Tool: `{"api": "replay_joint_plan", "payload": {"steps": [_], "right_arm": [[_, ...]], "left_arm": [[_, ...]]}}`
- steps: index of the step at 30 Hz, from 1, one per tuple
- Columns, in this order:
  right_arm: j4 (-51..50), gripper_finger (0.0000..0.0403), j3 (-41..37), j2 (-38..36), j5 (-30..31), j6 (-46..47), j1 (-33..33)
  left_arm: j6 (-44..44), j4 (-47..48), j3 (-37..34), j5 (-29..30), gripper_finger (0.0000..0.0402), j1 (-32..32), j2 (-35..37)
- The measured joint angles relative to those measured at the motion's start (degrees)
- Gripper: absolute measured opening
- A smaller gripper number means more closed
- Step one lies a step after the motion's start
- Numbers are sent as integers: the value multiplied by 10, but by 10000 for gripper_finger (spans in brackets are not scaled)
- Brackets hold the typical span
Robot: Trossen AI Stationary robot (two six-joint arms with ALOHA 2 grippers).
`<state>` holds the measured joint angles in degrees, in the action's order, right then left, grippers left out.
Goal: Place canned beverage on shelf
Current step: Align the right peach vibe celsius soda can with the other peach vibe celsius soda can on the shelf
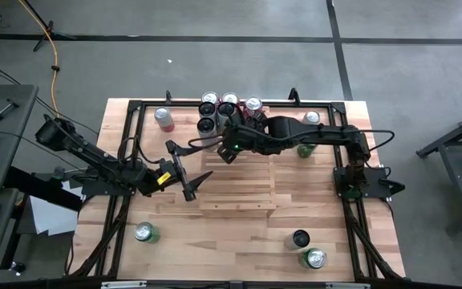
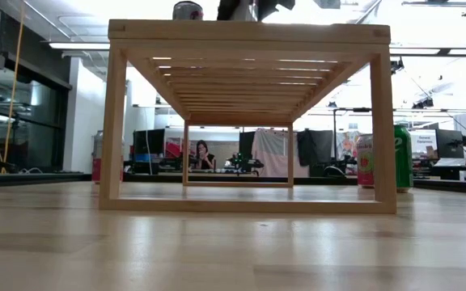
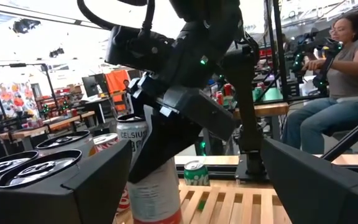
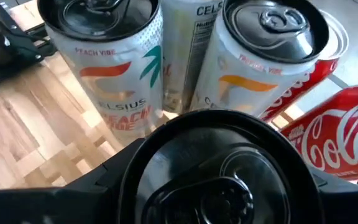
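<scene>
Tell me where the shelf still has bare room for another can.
The shelf is bare across its near half, from the left gripper onward. Its far end is crowded: a cluster of cans, where the right gripper holds a white can.

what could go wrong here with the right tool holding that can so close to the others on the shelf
The right tool grips a can right beside the packed cans at the back of the shelf. Setting it down off-line could bump the Celsius cans and topple one. The gripped can could also land on a gap between slats and tilt. The left tool waits open nearby, so a wide retreat might clip it.
</scene>
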<state>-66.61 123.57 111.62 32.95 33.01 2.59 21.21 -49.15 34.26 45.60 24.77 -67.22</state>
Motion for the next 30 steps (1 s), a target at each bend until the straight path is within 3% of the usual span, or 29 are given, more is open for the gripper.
{"api": "replay_joint_plan", "payload": {"steps": [8,18,30], "right_arm": [[8,308,0,19,5,-8,-4],[13,315,1,13,15,-56,-4],[16,316,2,-14,-5,-180,-4]], "left_arm": [[0,0,0,0,349,0,0],[4,1,0,2,349,1,0],[5,3,0,5,349,1,0]]}}
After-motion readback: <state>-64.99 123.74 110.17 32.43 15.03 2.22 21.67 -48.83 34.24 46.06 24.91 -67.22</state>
